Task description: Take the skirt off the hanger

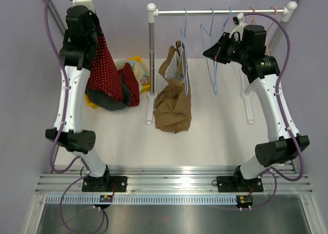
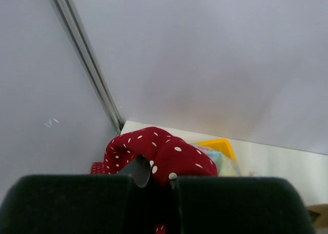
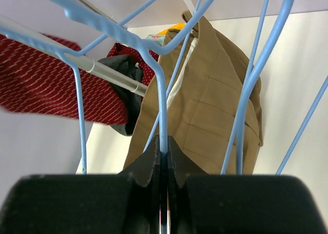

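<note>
A red skirt with white dots (image 1: 105, 72) hangs from my left gripper (image 1: 95, 39), raised high at the far left; its dark-lined lower end reaches the clothes pile. In the left wrist view the gripper (image 2: 159, 180) is shut on the skirt (image 2: 169, 154). My right gripper (image 1: 210, 53) is shut on the wire of an empty blue hanger (image 1: 212, 72) that hangs on the rack rail (image 1: 220, 12). The right wrist view shows the fingers (image 3: 151, 162) pinching that wire (image 3: 162, 106). The red skirt also shows there (image 3: 46, 85).
A tan garment (image 1: 171, 101) hangs on another blue hanger next to the rack post (image 1: 151, 55). More blue and pink hangers (image 1: 253, 11) hang on the rail. A yellow and pale clothes pile (image 1: 134, 66) lies behind the red skirt.
</note>
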You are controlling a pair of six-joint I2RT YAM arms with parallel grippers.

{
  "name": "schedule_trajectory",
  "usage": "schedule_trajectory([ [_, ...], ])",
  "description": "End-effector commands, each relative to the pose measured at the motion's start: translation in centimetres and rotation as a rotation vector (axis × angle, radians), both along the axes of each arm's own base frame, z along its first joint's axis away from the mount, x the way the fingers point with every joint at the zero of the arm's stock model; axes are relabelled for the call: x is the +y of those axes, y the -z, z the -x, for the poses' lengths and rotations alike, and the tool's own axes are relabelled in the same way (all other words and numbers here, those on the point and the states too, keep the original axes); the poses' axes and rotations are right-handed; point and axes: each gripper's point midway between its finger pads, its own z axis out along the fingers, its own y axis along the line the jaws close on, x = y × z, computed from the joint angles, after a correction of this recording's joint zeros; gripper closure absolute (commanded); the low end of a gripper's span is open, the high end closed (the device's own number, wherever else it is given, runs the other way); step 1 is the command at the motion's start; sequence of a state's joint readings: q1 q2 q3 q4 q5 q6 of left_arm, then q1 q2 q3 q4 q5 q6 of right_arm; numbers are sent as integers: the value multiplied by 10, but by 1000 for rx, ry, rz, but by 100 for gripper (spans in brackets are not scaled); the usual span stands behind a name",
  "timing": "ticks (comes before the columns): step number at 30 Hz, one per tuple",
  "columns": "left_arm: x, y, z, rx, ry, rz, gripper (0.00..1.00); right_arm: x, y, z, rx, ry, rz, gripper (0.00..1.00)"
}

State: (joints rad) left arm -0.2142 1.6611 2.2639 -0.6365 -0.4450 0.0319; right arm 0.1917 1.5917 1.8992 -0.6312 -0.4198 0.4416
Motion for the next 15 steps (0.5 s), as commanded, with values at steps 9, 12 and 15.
schedule_trajectory([
  [9, 17, 248, -98, 497, -10, 257, 1, -17, -36, 44, -107, 21, 47, 14],
  [12, 19, 255, -81, 515, -43, 273, 1, -21, -52, 60, -136, 25, 42, 11],
  [15, 16, 207, -47, 396, -19, 282, 1, -22, -74, 77, -183, 22, 14, 9],
])
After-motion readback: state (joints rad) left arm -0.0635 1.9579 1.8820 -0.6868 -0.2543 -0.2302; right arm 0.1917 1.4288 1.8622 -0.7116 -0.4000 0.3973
